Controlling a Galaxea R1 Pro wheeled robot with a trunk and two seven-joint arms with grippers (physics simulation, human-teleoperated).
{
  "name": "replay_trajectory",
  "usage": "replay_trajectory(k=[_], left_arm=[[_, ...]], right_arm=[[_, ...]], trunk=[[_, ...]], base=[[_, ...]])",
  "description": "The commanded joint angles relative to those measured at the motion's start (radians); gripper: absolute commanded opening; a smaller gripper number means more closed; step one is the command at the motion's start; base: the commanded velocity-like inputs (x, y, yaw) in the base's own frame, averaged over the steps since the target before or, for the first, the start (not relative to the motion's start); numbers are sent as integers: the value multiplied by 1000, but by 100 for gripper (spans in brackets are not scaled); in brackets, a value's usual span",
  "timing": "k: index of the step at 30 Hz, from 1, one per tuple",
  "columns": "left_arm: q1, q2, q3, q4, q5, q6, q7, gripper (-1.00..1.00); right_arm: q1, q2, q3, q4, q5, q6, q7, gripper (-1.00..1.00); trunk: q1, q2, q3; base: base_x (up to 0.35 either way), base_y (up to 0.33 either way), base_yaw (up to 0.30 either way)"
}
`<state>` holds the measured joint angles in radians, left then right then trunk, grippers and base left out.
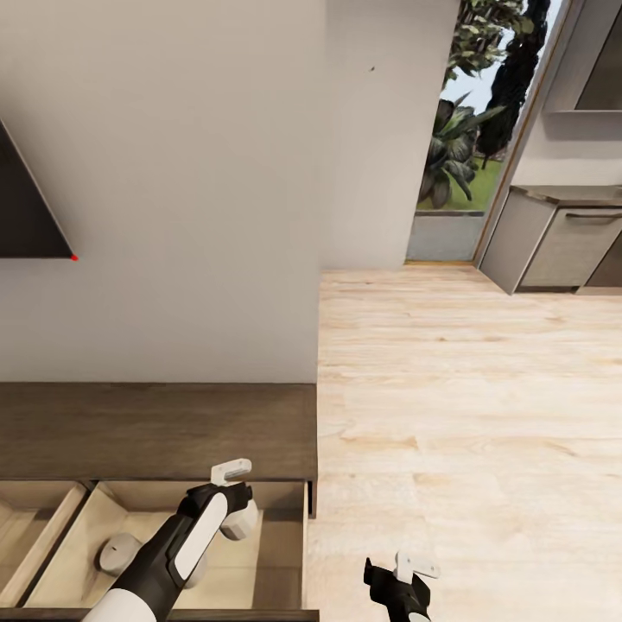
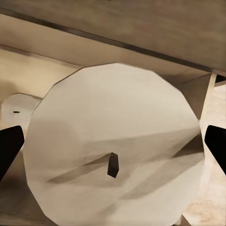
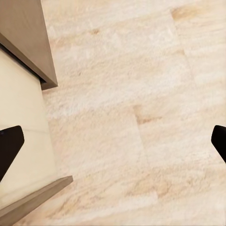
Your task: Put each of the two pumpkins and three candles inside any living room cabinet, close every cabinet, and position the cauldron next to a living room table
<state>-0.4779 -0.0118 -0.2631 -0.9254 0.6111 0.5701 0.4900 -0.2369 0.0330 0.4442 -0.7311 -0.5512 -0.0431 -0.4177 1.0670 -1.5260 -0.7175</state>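
Over the open cabinet (image 1: 155, 428) drawer, left jaws grip a candle (image 2: 115, 146).

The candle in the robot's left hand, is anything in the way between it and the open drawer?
Nothing visible is. The left gripper holds the candle right over the open drawer of the cabinet. Another candle lies in there already, off to one side.

No legible text or labels.
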Motion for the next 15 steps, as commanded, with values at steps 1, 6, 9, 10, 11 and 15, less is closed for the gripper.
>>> replay_trajectory(k=[1,6,9,10,11,15], left_arm=[[-1,1,-2,-1,10,0,10,-100],[-1,0,-4,7,10,-44,6,-100],[-1,0,-11,58,10,-95,5,-100],[-1,-1,-16,87,10,-115,5,-100],[-1,-1,-23,111,10,-133,4,-100],[-1,-1,-46,153,9,-200,3,-100]], right_arm=[[-1,-1,5,-1,-10,-4,-6,100],[-1,-1,6,-1,-10,-6,-5,100],[-1,-1,7,-2,-10,-7,-4,100],[-1,-1,7,-4,-10,-7,-4,100],[-1,-1,7,-6,-10,-8,-4,100],[-1,-6,8,-34,-9,-4,-5,100]], trunk=[[4,-8,-4],[23,-43,-20],[35,-64,-29],[38,-71,-32],[42,-78,-35],[58,-106,-48]], base=[[0,0,0],[0,0,0],[0,0,0],[0,0,0],[0,0,0],[0,0,0]])
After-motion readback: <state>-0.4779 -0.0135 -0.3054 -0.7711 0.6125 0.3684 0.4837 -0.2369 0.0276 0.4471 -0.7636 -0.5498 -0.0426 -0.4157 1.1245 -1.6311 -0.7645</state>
